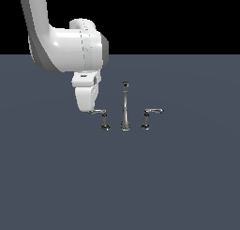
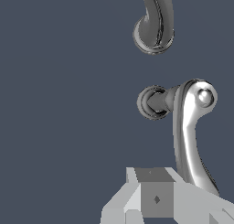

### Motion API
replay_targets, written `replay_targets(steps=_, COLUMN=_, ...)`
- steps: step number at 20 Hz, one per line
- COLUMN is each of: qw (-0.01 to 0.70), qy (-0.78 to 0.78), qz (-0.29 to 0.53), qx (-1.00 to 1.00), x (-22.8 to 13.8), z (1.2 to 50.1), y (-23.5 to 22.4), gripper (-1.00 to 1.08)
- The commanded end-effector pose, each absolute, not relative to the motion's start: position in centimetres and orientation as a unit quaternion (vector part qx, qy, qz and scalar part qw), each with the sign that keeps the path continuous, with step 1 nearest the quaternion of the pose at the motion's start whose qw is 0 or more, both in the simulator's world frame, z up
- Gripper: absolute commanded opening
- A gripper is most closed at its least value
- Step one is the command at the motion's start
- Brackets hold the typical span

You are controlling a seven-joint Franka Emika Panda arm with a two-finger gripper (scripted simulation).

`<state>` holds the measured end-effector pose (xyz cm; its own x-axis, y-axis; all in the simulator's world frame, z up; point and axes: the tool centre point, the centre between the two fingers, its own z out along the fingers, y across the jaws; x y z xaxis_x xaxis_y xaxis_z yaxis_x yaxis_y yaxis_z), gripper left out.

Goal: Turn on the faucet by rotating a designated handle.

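Flat grey floor, black backdrop. Faucet [image 1: 125, 107] stands mid-scene as three chrome pieces; the handle [image 1: 100, 114] is the lever on the exterior view's left of the tall spout (twin lever [image 1: 151, 114] sits on the other side). Handle arm runs roughly level, its free end pointing away from the spout toward the gripper [image 1: 90, 111], which sits right at that tip. Finger gap: cannot tell, contact unclear too. In the wrist view the lever [image 2: 189, 136] runs lengthwise down to the gripper body.

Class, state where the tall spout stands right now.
In the exterior view, the spout stands between two levers: the handle on that view's left, its twin on the right.
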<state>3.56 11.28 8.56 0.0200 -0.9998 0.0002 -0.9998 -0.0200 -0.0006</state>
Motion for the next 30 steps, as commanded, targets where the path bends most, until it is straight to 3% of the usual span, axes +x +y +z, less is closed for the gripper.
replay_targets(steps=1, qw=0.0, qy=0.7, qz=0.0, qx=-0.714, x=2.7, z=8.6, y=11.7, gripper=-1.0)
replay_targets(steps=25, qw=0.003, qy=0.696, qz=0.001, qx=-0.718, x=-2.8, z=8.5, y=11.5, gripper=-1.0)
replay_targets(steps=30, qw=0.002, qy=0.697, qz=0.0, qx=-0.717, x=-3.7, z=8.5, y=9.4, gripper=-1.0)
